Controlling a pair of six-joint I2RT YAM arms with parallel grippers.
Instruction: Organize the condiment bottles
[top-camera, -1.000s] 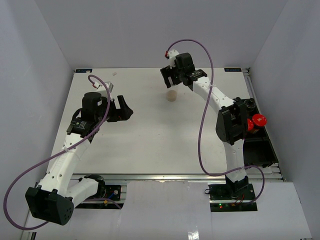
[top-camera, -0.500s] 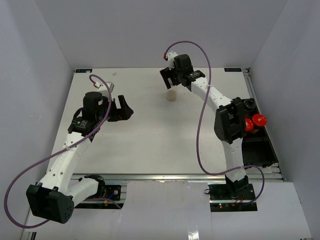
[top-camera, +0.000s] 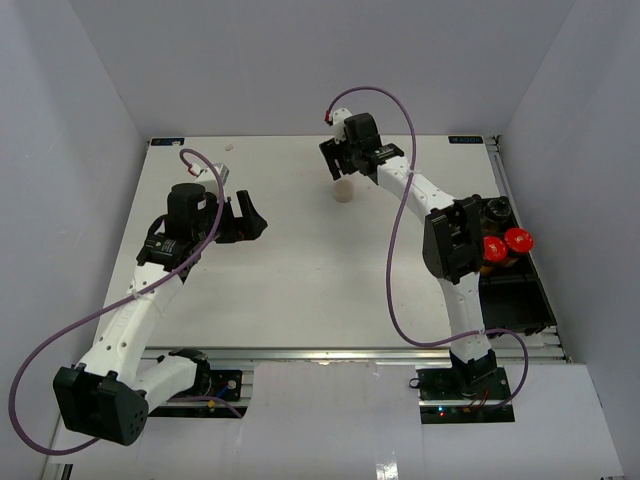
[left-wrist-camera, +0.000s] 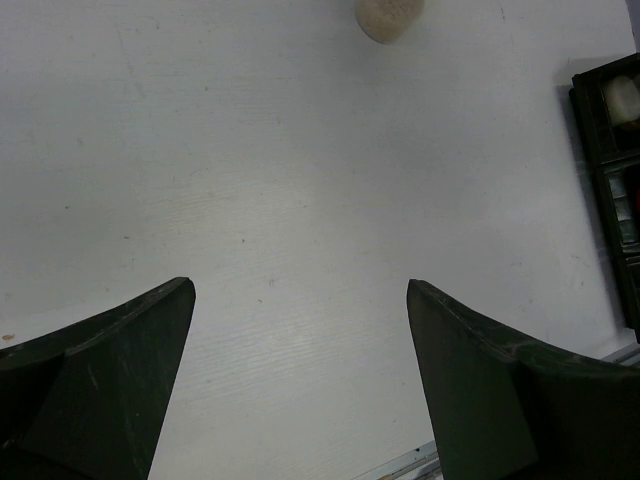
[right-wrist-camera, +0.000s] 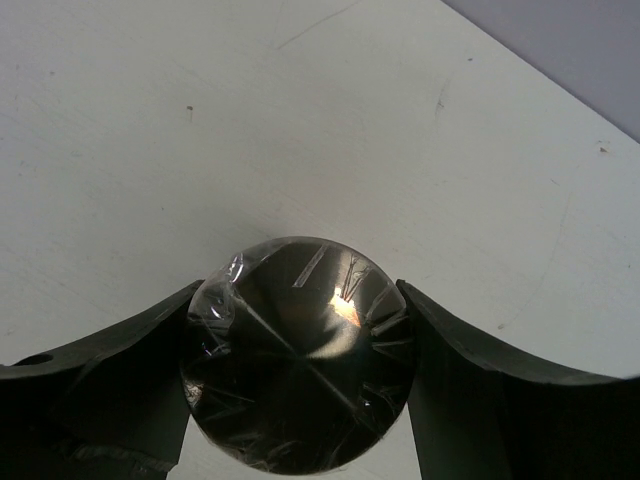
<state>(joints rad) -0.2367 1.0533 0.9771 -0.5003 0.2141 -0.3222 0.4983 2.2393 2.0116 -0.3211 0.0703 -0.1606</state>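
**White worktop (top-camera: 300, 290).** It carries the whole arrangement. The ground between the two tools is bare, which leaves room to carry a bottle across.

**Long black tray (top-camera: 520, 300).** It lies well off to the outer side of the right tool, beside that arm's elbow, and is evidently where the bottles are being collected.

**Left tool (left-wrist-camera: 300, 285).** Its jaws are spread fully and grip nothing. It hangs over bare worktop with the lone bottle well ahead of it, apparently parked out of the way.

**Right tool (top-camera: 342, 175).** It reaches to the far side, and its jaws are closed in on the silver-lidded bottle (right-wrist-camera: 300, 350), one against each side. The bottle stands upright between them, a hold suited to lifting it straight up.

**Red-capped bottles (top-camera: 517, 239).** Two sit side by side in the tray's far part, judged already sorted. A dark-capped bottle (top-camera: 497, 208) appears just beyond them.

**Hidden or unclear.**
- The right arm covers part of the tray.
- The tray's compartments cannot be made out.
- The dark cap merges with the tray.
- The lid hides the gripped bottle's body and base, so it cannot be told whether the bottle rests on the worktop.
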